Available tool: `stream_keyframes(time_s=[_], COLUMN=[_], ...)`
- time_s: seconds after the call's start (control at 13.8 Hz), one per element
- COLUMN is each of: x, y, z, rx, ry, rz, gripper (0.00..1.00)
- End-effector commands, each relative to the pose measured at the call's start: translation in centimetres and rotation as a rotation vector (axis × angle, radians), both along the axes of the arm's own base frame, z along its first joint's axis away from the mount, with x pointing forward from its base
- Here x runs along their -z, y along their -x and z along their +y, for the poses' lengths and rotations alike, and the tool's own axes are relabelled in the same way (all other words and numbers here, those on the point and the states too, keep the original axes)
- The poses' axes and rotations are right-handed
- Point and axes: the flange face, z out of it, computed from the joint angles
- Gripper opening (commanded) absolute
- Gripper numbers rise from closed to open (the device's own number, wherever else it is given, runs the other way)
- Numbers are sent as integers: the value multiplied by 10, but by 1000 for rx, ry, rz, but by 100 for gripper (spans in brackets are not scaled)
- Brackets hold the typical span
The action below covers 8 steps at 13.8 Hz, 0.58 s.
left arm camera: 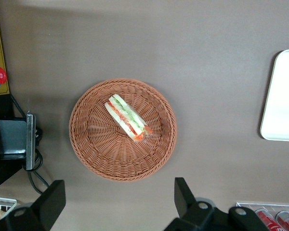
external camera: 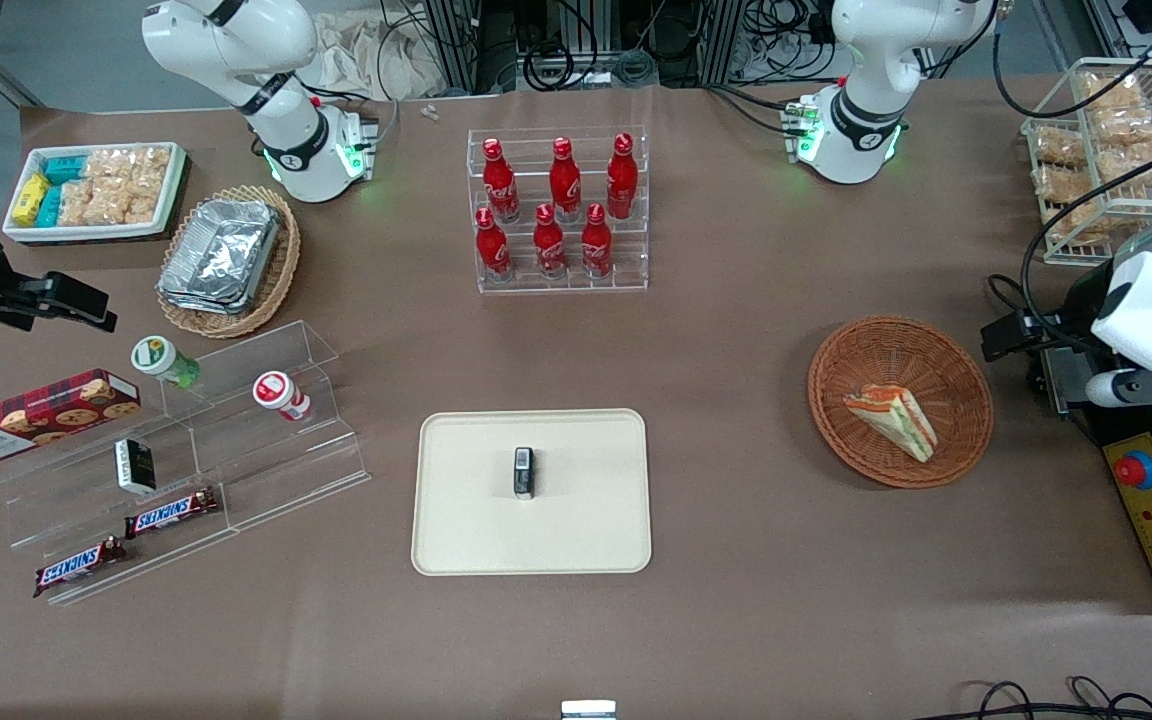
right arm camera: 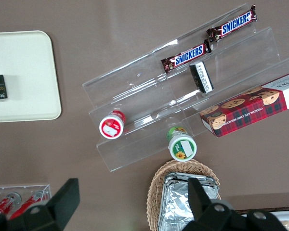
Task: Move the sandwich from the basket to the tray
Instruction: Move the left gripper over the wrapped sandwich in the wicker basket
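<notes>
jaws of the gripper [left arm camera: 118, 204] spread above the basket [left arm camera: 91, 144] holding the sandwich [left arm camera: 126, 117].

A plain matte brown table [external camera: 736, 400] fills the scene and holds the wicker basket directly beneath the jaws of the gripper [left arm camera: 118, 202], which hangs above it with fingers spread wide. Well away from the jaws, at the table's edge farthest from the front camera, black cables [external camera: 556, 60] tangle around metal framing [external camera: 452, 45] over grey floor [external camera: 76, 50].
</notes>
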Motion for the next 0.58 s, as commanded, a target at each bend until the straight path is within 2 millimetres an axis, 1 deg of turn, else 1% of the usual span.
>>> stream_keyframes(time_s=[0.0, 0.36, 0.43, 0.51], x=[-5, -5, -3, 4], y=[-3, -4, -4, -5], z=[1, 4, 4, 4], rx=[12, 4, 6, 2], ry=[6, 5, 3, 0], rz=[-2, -4, 1, 14], gripper=[100, 100, 100, 100])
